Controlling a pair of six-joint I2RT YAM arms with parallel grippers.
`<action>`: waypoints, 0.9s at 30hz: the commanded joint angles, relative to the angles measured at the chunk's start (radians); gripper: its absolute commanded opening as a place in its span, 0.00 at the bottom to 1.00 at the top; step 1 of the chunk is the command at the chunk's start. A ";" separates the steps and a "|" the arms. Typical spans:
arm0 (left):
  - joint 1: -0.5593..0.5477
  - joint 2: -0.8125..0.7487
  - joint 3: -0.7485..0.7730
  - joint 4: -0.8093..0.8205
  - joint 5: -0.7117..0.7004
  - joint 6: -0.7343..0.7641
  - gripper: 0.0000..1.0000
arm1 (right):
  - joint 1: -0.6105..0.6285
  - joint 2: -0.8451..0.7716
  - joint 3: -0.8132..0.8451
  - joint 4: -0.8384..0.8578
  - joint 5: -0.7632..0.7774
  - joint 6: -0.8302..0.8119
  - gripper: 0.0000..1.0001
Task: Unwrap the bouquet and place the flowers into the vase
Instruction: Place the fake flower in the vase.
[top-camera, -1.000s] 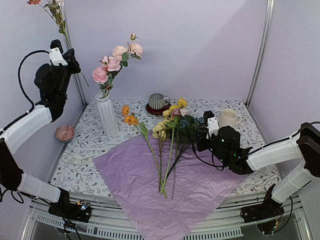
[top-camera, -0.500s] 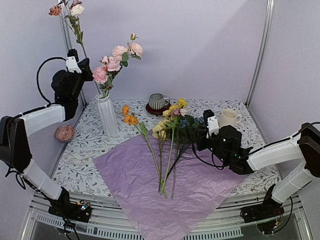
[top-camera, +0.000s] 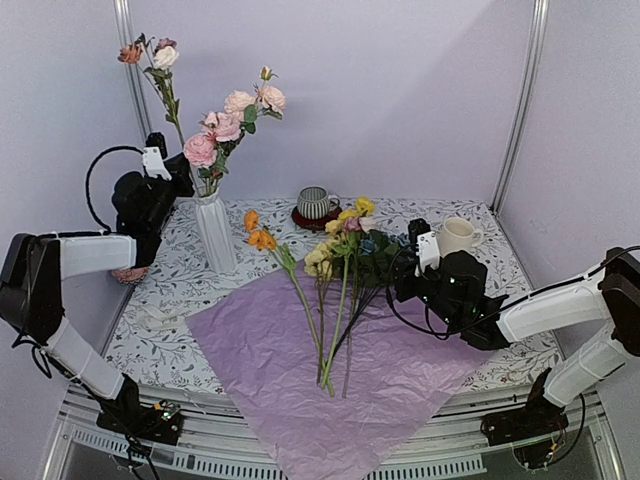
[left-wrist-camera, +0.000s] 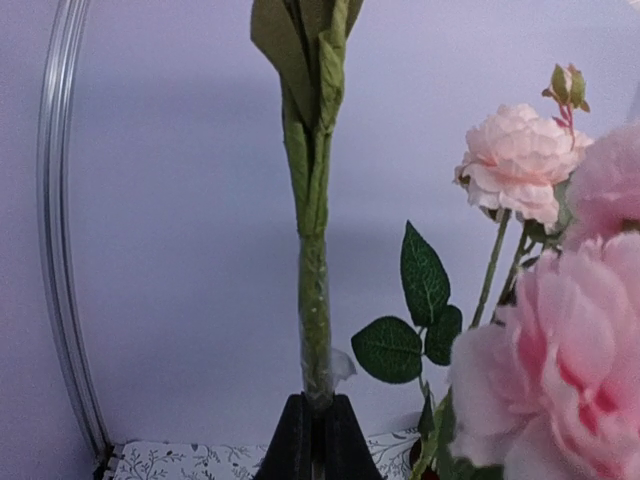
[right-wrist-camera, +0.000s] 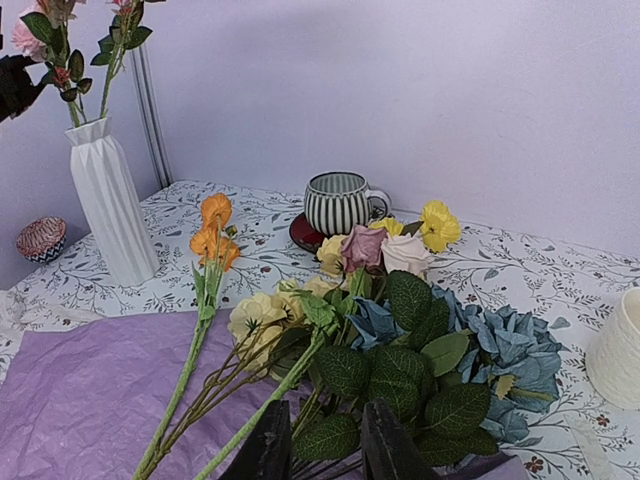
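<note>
The tissue paper (top-camera: 340, 370) of the bouquet lies spread flat. Several loose flowers (top-camera: 335, 265) lie across it, blooms toward the back. The white ribbed vase (top-camera: 215, 232) stands at the back left and holds pink roses (top-camera: 228, 122). My left gripper (top-camera: 166, 172) is just left of the vase's rim, shut on the lower part of an upright green stem (left-wrist-camera: 314, 300) with small blooms (top-camera: 158, 55) on top. My right gripper (right-wrist-camera: 325, 450) sits low at the flowers' right side. Its jaws stand apart around dark leaves (right-wrist-camera: 400, 370) and thin stems, not pressing on them.
A grey striped mug (top-camera: 316, 203) on a red saucer stands at the back centre. A cream mug (top-camera: 457, 236) is just behind the right gripper. A small pink ball-like object (top-camera: 128, 266) sits under the left arm. The booth's walls and metal posts (top-camera: 520, 100) stand close around.
My left arm has come down and to the right with the stem, up to the vase's roses. The right gripper stays in place, its jaws slightly wider.
</note>
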 joint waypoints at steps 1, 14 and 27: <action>0.001 -0.005 -0.022 0.017 0.018 -0.019 0.00 | -0.004 -0.003 0.004 0.020 -0.011 -0.003 0.26; -0.007 -0.040 -0.075 -0.068 0.032 -0.027 0.32 | -0.004 -0.026 -0.005 0.011 -0.039 0.014 0.27; -0.009 -0.203 -0.123 -0.295 -0.010 -0.090 0.79 | -0.004 -0.029 0.013 -0.031 -0.071 0.010 0.28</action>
